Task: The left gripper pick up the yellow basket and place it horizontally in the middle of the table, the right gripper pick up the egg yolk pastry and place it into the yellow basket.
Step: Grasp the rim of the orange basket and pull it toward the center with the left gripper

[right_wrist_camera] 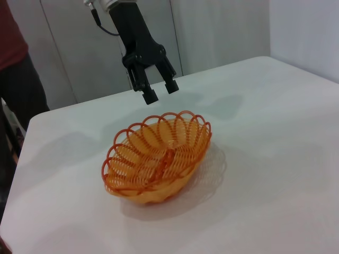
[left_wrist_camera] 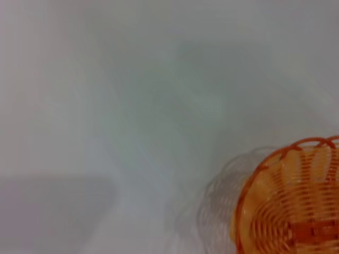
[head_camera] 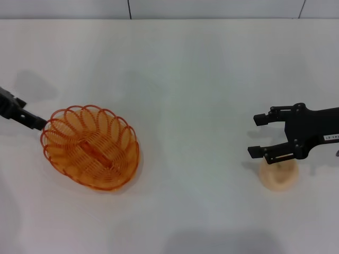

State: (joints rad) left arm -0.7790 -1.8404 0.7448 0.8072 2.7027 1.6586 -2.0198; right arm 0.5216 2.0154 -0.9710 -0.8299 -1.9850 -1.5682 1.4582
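Meanwhile, yellow basket (head_camera: 91,147) sits empty, egg yolk pastry (head_camera: 278,175) apart.

**Even overhead light, soft wrist focus**

I see bright, diffuse light on the table (head_camera: 190,69), with no glare. Faint shadows pool beside the basket (head_camera: 90,147) toward 5 o'clock. My left wrist view is blurred throughout; head and right wrist views stay sharp.
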